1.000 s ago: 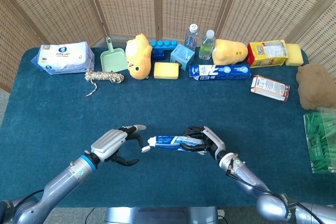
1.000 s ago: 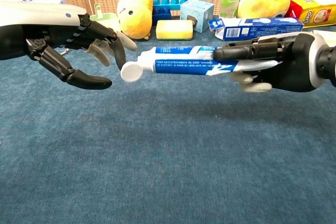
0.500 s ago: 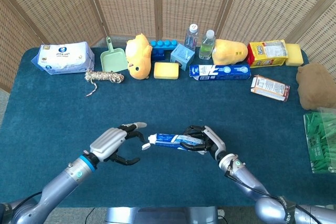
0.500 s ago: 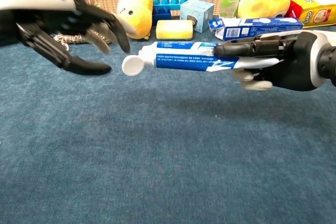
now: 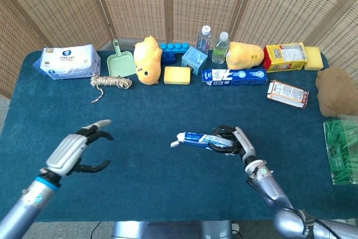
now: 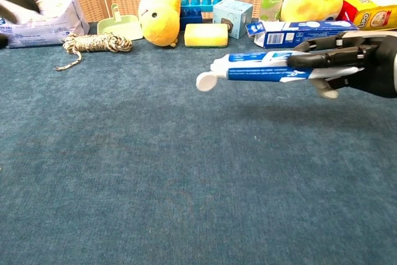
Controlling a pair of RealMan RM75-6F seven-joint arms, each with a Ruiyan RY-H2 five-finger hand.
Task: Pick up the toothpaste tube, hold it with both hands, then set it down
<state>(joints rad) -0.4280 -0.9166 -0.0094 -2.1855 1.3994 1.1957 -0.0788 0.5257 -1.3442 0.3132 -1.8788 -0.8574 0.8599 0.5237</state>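
The left hand [image 5: 75, 150] sits at about eight o'clock on the table [image 5: 140, 104], fingers spread and curled a little, holding nothing; the chest view catches only a blurred sliver of it at the top left corner. Well to its right, near five o'clock, the right hand [image 5: 232, 141] grips the toothpaste tube [image 5: 198, 138] by its tail end, fingers wrapped round it. The tube lies roughly level, cap [image 6: 204, 80] open and pointing toward nine o'clock, and in the chest view it hangs clear above the cloth with a shadow under it.

So the pick-up looks done. As things lie now only one hand has the tube, and the two hands are well apart, so I judge the setting-down is what is left: lowering the tube to the cloth below it and letting go. Whether the two-handed hold is finished I cannot tell from this moment alone.

Along the twelve o'clock edge, left to right, stand a pack of wipes [image 5: 67, 61], a coil of rope [image 5: 112, 82], a green dustpan [image 5: 120, 62], a yellow plush duck [image 5: 147, 60], a yellow sponge [image 5: 177, 75], blue blocks [image 5: 173, 47], two bottles [image 5: 212, 43], a toothpaste box [image 5: 234, 76], another yellow plush toy [image 5: 244, 55], a yellow packet [image 5: 285, 56] and a small carton [image 5: 287, 93]. A brown plush toy [image 5: 337, 90] sits at three o'clock. All of it is well away; the cloth under the tube is bare, so nothing blocks the way down
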